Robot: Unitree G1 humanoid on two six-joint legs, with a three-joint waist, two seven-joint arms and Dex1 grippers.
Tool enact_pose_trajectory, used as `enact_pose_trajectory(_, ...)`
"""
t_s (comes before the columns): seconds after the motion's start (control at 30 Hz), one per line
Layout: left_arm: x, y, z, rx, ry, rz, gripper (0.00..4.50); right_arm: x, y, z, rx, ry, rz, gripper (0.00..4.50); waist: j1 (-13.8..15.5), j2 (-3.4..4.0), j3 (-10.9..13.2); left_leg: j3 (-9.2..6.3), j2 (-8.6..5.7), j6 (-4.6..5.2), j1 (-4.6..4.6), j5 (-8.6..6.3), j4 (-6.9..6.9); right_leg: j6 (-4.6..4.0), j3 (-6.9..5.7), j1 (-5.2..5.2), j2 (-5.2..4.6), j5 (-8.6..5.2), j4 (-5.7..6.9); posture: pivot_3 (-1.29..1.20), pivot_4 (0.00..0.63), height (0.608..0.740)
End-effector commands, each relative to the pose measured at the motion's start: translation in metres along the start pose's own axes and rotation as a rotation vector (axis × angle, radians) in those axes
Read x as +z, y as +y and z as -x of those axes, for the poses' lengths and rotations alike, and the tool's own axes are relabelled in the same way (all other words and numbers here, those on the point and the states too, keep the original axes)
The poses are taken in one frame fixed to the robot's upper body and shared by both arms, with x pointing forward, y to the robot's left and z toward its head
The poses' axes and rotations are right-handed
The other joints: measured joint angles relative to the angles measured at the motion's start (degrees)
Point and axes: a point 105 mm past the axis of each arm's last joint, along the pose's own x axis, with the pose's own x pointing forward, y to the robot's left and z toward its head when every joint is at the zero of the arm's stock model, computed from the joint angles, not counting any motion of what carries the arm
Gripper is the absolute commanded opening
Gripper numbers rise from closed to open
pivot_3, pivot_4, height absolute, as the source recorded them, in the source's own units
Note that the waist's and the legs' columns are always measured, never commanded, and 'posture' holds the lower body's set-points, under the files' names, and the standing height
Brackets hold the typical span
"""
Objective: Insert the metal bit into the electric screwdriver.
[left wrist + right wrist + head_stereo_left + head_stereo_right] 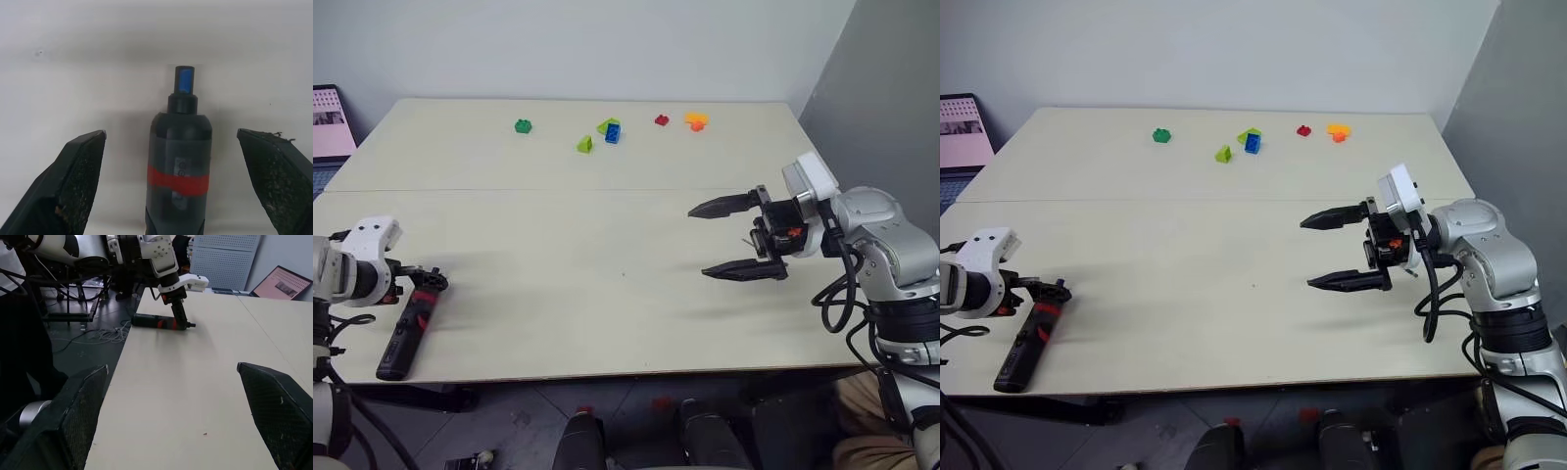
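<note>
Left gripper [429, 281], jaws spread wide and holding nothing, poised over the front end of the electric screwdriver [407, 335]. In the left wrist view the two black fingers [73, 181] stand on either side of the tool's red band, apart from it, with the nose and its bit socket sticking out beyond their tips. The placement suggests a straddling approach, so that closing would seize the body just behind the nose and leave the socket free.

The electric screwdriver lies flat on the table [607, 255] near the front edge on the robot's left, nose pointing away from the robot, rear end close to the edge.

Right gripper [734, 238], jaws likewise fully apart and empty, held above the table on the robot's right, its fingers pointing level across toward the left. It appears to wait in a facing posture, suited to meeting the tool's nose later.

The metal bit cannot be made out on the table.

Small coloured blocks [607, 131] lie scattered along the far side, well apart from both grippers.
</note>
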Motion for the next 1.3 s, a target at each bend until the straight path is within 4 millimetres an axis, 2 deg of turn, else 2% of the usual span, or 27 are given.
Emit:
enact_pose_trajectory(0.03,0.011,0.002,0.006,0.013,-0.028,-0.024,4.5,0.012,0.001,-0.001,0.008,-0.021,0.032,4.46,0.0,0.0,0.0,-0.01,0.0,0.0,-0.01,0.0,0.0,0.0,-0.01,0.0,0.0,0.0,0.0,0.0,0.15,0.74)
enact_pose_trajectory(0.2,0.006,0.002,0.002,0.014,0.009,-0.044,4.5,0.011,0.002,-0.001,0.009,-0.021,0.031,4.46,0.0,0.0,0.0,-0.01,0.0,0.0,-0.01,0.0,0.0,0.01,0.0,0.0,0.0,-0.01,0.0,0.0,0.15,0.74)
enact_pose_trajectory(0.63,0.018,-0.004,-0.004,0.003,0.004,-0.054,4.5,0.008,0.004,-0.003,0.012,-0.012,0.026,4.46,0.1,0.0,0.0,-0.06,-0.01,0.0,-0.05,0.0,0.0,0.03,-0.03,0.0,0.01,-0.02,0.0,0.0,0.15,0.74)
enact_pose_trajectory(1.03,0.005,-0.003,-0.008,-0.006,0.077,-0.069,4.5,0.007,0.006,-0.001,0.011,0.008,0.029,4.46,0.1,0.0,0.0,-0.07,-0.01,0.01,-0.06,0.0,0.0,0.06,-0.03,0.0,0.02,-0.04,0.01,0.0,0.15,0.74)
enact_pose_trajectory(1.13,0.002,-0.003,-0.009,-0.009,0.09,-0.075,4.04,0.006,0.006,-0.001,0.012,0.01,0.029,4.5,0.1,0.0,0.0,-0.08,-0.01,0.01,-0.05,0.0,0.0,0.06,-0.02,0.0,0.02,-0.04,0.01,0.0,0.15,0.74)
enact_pose_trajectory(1.3,-0.005,-0.003,-0.011,-0.014,0.109,-0.086,2.94,0.007,0.006,-0.001,0.016,0.008,0.032,4.5,0.1,0.0,0.0,-0.08,-0.01,0.01,-0.05,0.0,0.0,0.06,-0.02,0.0,0.02,-0.04,0.01,0.0,0.15,0.74)
